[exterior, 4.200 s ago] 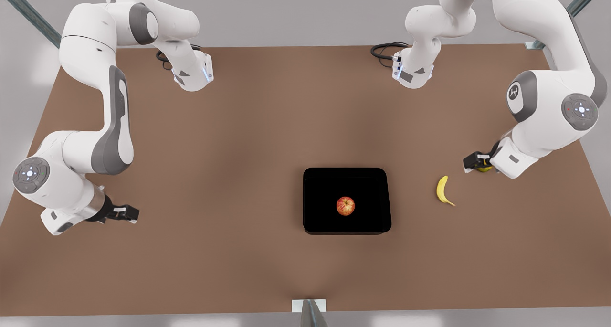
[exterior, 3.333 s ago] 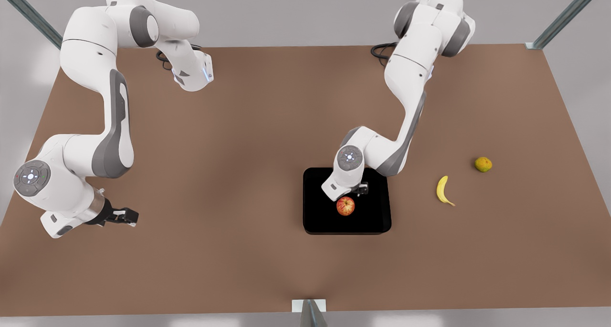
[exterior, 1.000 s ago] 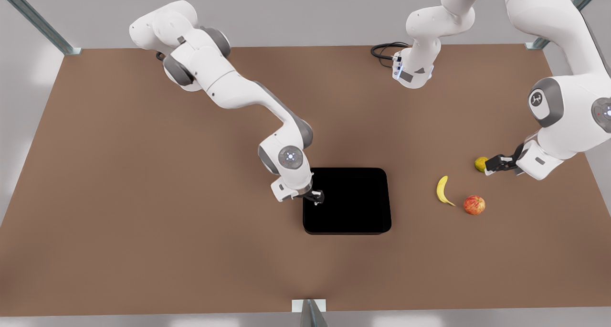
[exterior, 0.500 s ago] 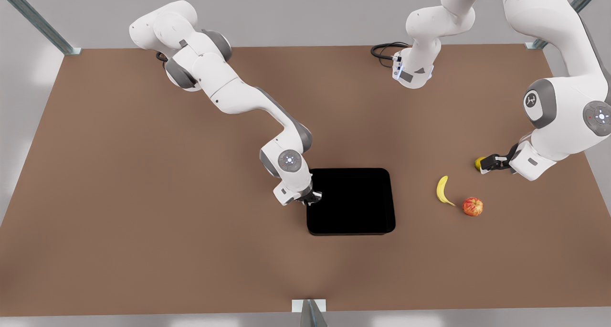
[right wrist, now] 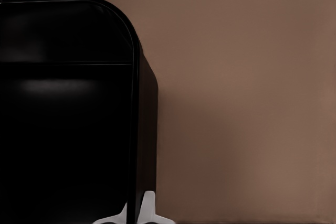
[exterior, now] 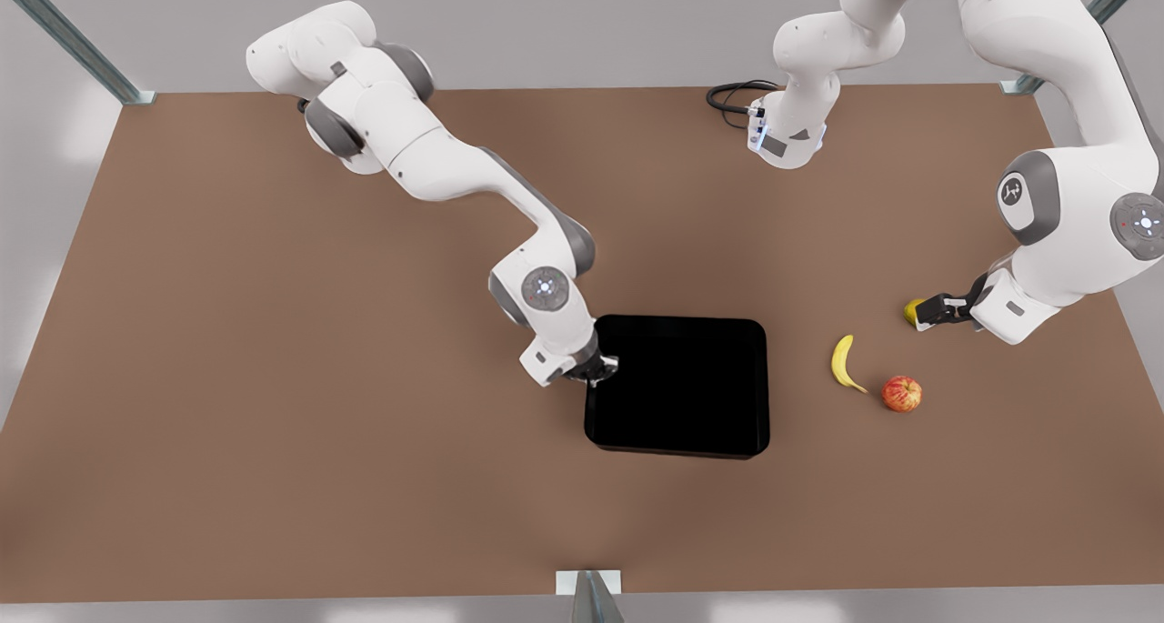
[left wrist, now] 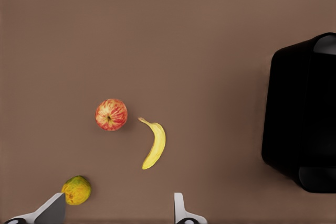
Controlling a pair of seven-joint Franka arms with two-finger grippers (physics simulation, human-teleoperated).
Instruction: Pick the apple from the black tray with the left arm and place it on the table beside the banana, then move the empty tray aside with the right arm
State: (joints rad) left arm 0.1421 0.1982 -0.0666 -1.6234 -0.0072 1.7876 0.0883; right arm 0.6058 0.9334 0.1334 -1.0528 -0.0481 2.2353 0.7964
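Note:
The red apple (exterior: pixel 900 394) (left wrist: pixel 111 114) rests on the brown table (exterior: pixel 273 377), just to the front view's right of the yellow banana (exterior: pixel 844 364) (left wrist: pixel 154 144). The black tray (exterior: pixel 677 386) (left wrist: pixel 304 114) (right wrist: pixel 63 119) is empty and sits slightly askew. My right gripper (exterior: pixel 596 373) (right wrist: pixel 134 213) is shut on the tray's rim, at the edge toward the front view's left. My left gripper (exterior: pixel 928 312) (left wrist: pixel 115 216) hangs open above the table by a yellow-green fruit, apart from the apple.
A small yellow-green round fruit (exterior: pixel 911 309) (left wrist: pixel 76 190) lies just under the left gripper's fingers. Black cables (exterior: pixel 732 95) coil at the table's far edge. A metal bracket (exterior: pixel 589 587) sits at the near edge. Bare tabletop spreads across the front view's left half.
The tray has slid toward the front view's right and turned a little, with the right gripper holding its rim. The left gripper stayed by the yellow-green fruit; the apple stays by the banana.

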